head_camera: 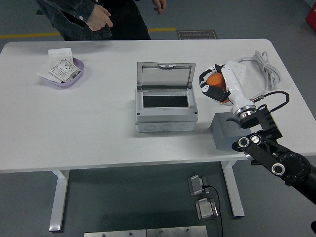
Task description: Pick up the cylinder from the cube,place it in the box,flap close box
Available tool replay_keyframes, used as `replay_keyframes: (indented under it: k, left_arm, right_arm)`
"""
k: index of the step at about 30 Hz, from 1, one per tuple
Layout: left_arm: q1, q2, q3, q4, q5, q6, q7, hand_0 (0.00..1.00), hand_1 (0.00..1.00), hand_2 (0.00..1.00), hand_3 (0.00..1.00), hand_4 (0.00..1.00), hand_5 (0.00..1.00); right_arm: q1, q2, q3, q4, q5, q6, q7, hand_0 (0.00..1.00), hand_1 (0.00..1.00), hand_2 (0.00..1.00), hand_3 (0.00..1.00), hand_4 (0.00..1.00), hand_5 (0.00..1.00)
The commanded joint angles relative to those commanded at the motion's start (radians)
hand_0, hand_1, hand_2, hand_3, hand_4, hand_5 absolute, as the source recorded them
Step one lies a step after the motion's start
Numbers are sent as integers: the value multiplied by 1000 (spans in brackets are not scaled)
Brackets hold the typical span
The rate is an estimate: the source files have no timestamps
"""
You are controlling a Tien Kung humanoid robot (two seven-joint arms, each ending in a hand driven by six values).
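Observation:
My right hand (211,86) holds the orange cylinder (214,80) in the air, just right of the grey box (166,121) and above the table. Its white and black fingers are curled around the cylinder. The grey cube (225,131) stands near the table's front right, its top hole uncovered and partly hidden by my forearm (236,96). The box is open: its clear flap (164,75) stands upright at the back and the dark inside shows. My left arm is out of view.
A white power strip (236,70) with its coiled cable (264,66) lies behind my hand. A purple dish (64,74) with paper packets sits far left. A person in dark clothes (98,17) stands at the far side, hands off the table.

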Motion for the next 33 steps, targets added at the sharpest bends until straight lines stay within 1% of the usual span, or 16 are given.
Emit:
replay_keyframes:
  k: [1,2,3,5,7,8,11,15,18,22,28,33]
  left_arm:
    - [1,1,6,1,-7,0,0,628,651,603,627,634,121]
    - [3,2,13,2,-15,0,0,629,652,603,627,634,121]
    - [4,3,18,3,-22,0,0,629,652,603,627,634,121]
    - [6,6,40,6,-45,-1,0,629,652,603,627,634,121]
    - [7,9,57,8,-64,-1,0,629,652,603,627,634,121]
    - [8,11,64,9,-71,-1,0,629,652,603,627,634,124]
    - [7,15,78,9,-85,-1,-1,629,652,603,627,634,124]
    - [4,19,91,9,-95,-1,-1,629,653,604,628,637,132]
    - [0,20,99,8,-99,-1,-1,629,653,604,628,637,132]
    - [-7,20,99,6,-92,0,-1,629,653,604,628,636,135]
    - [-15,18,84,3,-68,0,-1,630,653,605,628,637,138]
    - [-21,17,67,-1,-45,0,-1,630,653,605,628,636,139]
  right_arm:
    - [20,10,-22,-12,-28,0,-20,93,166,217,193,2,2]
    - [43,21,-48,-24,-58,1,-42,2,127,213,188,2,2]
    - [62,30,-70,-34,-82,3,-61,2,127,213,188,2,2]
    - [110,64,-124,-66,-134,8,-100,2,127,213,188,2,2]
    - [150,95,-174,-95,-171,9,-118,2,127,213,188,2,2]
    - [169,111,-198,-110,-179,9,-122,2,82,229,222,2,2]
    - [230,160,-277,-162,-181,10,-134,2,82,229,222,2,2]
    - [291,212,-369,-217,-154,-1,-130,2,79,225,220,2,2]
    - [329,237,-437,-255,-117,-21,-106,2,79,225,220,2,2]
    - [373,258,-532,-327,-33,-59,-28,2,80,224,220,2,2]
    - [398,264,-648,-422,99,-83,87,2,80,222,219,2,2]
    - [402,263,-687,-467,197,-85,133,2,83,219,223,2,2]
